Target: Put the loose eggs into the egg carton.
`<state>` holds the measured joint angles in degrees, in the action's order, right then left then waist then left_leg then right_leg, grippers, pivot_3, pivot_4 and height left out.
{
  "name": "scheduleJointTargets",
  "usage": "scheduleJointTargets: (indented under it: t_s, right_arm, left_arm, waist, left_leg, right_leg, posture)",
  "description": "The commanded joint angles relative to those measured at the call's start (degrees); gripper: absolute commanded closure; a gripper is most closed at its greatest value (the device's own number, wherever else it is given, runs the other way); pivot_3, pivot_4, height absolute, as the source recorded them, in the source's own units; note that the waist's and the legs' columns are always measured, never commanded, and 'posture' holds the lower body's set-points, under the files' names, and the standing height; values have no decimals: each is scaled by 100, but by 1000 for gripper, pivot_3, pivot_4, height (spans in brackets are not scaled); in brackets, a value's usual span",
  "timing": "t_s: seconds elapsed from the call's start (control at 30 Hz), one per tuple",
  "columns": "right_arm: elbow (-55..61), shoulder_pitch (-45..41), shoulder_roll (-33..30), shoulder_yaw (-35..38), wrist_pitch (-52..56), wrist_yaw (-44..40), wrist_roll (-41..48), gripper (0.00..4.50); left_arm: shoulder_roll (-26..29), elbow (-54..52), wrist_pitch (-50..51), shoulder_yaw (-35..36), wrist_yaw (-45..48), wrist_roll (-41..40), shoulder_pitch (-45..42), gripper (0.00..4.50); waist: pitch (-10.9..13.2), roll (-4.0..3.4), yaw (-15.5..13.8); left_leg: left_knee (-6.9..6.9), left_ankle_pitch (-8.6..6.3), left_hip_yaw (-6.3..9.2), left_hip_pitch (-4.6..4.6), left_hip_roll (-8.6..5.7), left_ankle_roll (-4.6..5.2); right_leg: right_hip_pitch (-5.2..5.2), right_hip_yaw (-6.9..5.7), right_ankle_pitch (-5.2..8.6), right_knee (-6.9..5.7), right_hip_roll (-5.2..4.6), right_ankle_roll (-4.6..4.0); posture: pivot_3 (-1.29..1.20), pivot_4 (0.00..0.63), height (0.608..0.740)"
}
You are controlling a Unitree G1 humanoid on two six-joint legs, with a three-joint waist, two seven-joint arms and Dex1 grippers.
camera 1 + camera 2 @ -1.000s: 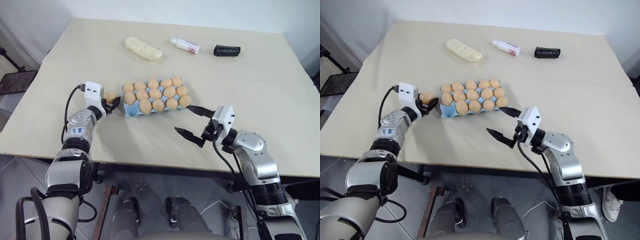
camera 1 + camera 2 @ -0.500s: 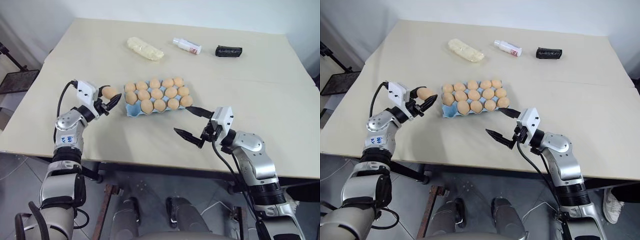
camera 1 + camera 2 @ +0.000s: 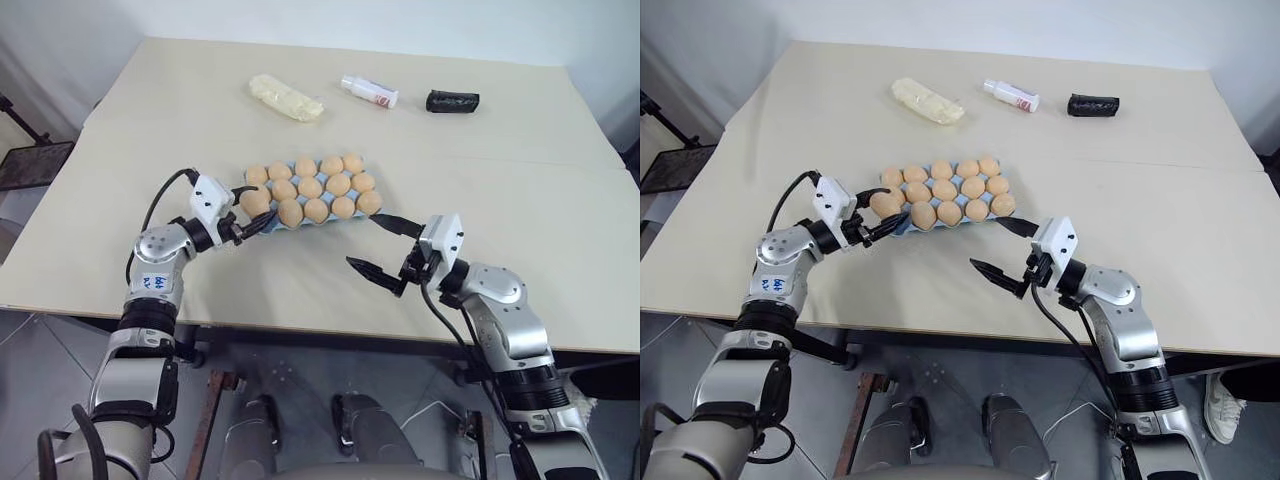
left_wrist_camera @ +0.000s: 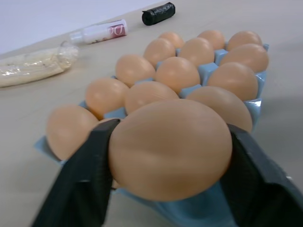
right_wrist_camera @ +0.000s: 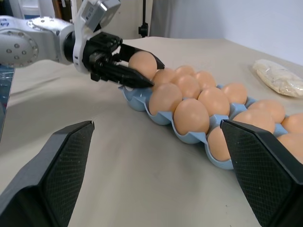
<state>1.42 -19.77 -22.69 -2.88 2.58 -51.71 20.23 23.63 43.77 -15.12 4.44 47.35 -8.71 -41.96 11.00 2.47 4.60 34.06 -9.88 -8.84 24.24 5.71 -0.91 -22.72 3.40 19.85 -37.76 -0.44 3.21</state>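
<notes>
One of the loose eggs (image 4: pixel 170 149) is clamped between the left gripper (image 3: pixel 252 218) fingers, poised over the egg carton (image 4: pixel 208 71) for seating; right gripper (image 3: pixel 378 243) fingers are spread, empty.

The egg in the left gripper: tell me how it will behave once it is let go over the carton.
The egg, held in the left gripper, looks smooth and rounded, so it would probably roll unless set into a cup of the carton. It probably cracks easily. The smooth shell may slip in a loose grip.
</notes>
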Motion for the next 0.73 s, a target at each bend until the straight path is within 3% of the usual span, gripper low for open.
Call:
scheduleJointTargets:
  t_s: [0.03, 0.2, 0.43, 0.6, 0.67, 0.73]
  right_arm:
    - [124, -88, 1, 35, -31, 2, 39, 0]
    - [164, -81, -13, 45, -10, -53, 97, 0]
    - [-248, -175, -272, 201, -51, -394, 124, 0]
    - [-649, -366, -396, 313, -183, -525, 90, 0]
    - [-756, -409, -399, 344, -221, -521, 80, 0]
    - [-816, -413, -397, 356, -258, -503, 65, 0]
  left_arm:
    - [23, -90, -32, 36, 82, -85, -73, 98]
    - [390, -628, 95, 321, 111, -291, 308, 27]
    - [1245, -2658, 854, 897, 194, -719, 2142, 27]
    - [1543, -3385, 1309, 1192, 152, -923, 2879, 27]
    - [1619, -3492, 1364, 1269, 83, -879, 3026, 27]
    - [1655, -3576, 1324, 1311, 36, -840, 3117, 27]
  waist:
    - [0, 0, 5]
    - [0, 0, 40]
    - [1, -2, 41]
    - [1, -2, 3]
    - [1, -1, 17]
    - [1, -2, 24]
  left_leg:
    - [0, 0, -2, 0, -1, 0]
    - [-1, 0, 0, -1, 2, -1]
    - [-11, 0, -3, -4, 17, -7]
    - [-7, -8, 21, -3, 3, -21]
    - [-8, -8, 22, -5, 1, -20]
    - [-8, -8, 22, -6, 0, -19]
  right_leg:
    - [0, -1, 0, 0, 0, 0]
    - [-1, 1, 0, -2, 4, 0]
    - [-2, 4, 5, -2, 5, -9]
    - [7, -1, 8, 1, -19, -16]
    - [14, -3, 48, 4, -29, -97]
    - [18, -3, 50, 7, -32, -105]
  posture:
    - [0, 150, 740]
    - [0, 150, 740]
    - [0, 150, 740]
    - [0, 150, 740]
    - [0, 150, 740]
    - [0, 150, 740]
